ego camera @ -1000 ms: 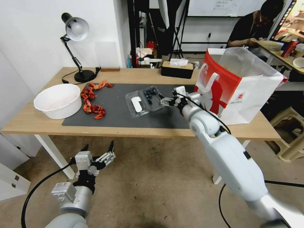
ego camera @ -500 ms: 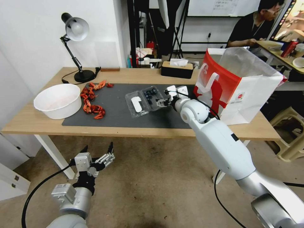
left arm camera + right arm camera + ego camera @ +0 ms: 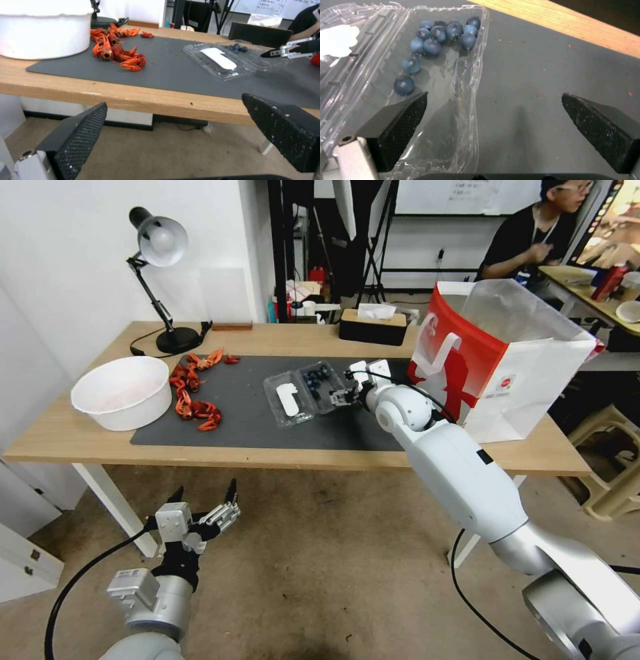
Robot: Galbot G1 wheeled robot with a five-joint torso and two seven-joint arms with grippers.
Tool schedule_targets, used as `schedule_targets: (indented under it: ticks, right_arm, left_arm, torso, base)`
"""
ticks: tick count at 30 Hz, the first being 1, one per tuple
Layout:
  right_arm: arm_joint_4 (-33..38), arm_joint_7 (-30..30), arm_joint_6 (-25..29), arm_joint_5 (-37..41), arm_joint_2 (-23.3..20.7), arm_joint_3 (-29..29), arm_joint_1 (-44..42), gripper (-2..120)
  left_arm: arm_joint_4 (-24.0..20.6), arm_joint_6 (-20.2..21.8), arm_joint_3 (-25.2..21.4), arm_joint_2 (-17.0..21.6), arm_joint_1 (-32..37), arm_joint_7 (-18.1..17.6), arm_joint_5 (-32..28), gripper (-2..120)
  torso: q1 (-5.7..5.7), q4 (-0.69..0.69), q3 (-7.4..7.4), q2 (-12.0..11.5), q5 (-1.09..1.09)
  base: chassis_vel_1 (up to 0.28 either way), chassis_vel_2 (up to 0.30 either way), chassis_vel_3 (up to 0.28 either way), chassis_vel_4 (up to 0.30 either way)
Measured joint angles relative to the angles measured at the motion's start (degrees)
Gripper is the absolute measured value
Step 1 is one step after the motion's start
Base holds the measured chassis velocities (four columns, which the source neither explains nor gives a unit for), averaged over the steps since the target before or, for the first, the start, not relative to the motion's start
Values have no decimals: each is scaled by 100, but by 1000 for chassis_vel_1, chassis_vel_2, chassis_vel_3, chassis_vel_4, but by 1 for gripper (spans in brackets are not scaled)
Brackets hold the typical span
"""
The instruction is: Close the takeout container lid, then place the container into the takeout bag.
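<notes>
The takeout container (image 3: pixel 305 392) lies open on the dark mat, with blueberries (image 3: pixel 435 41) in its tray (image 3: pixel 321 382). Its lid (image 3: pixel 288 400), bearing a white label (image 3: pixel 218 55), lies flat beside the tray. My right gripper (image 3: pixel 337 397) is open at the tray's outer edge. In the right wrist view, the right gripper (image 3: pixel 494 94) has one finger over the tray and the other over the mat. The red-and-white takeout bag (image 3: pixel 500 360) stands open at the table's right. Below the table's front edge my left gripper (image 3: pixel 205 492) is open and holds nothing.
A big white bowl (image 3: pixel 123 392) stands at the table's left, with red crayfish (image 3: pixel 193 393) on the mat (image 3: pixel 253 427) next to it. A desk lamp (image 3: pixel 160 280) and a black tissue box (image 3: pixel 373 327) are at the back.
My right gripper has moved a little left, up to the tray's edge, and the arm has swung in behind it. The left gripper has barely risen.
</notes>
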Motion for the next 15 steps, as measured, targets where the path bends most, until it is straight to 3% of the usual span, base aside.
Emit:
schedule_targets:
  ticks: [15]
  right_arm:
    - [-99, 334, 4, 397, -133, -131, 55, 100]
  left_arm:
    - [38, -86, 18, -15, 13, 0, 24, 100]
  torso:
    - [0, 0, 0, 0, 0]
  base:
    - [0, 0, 0, 0]
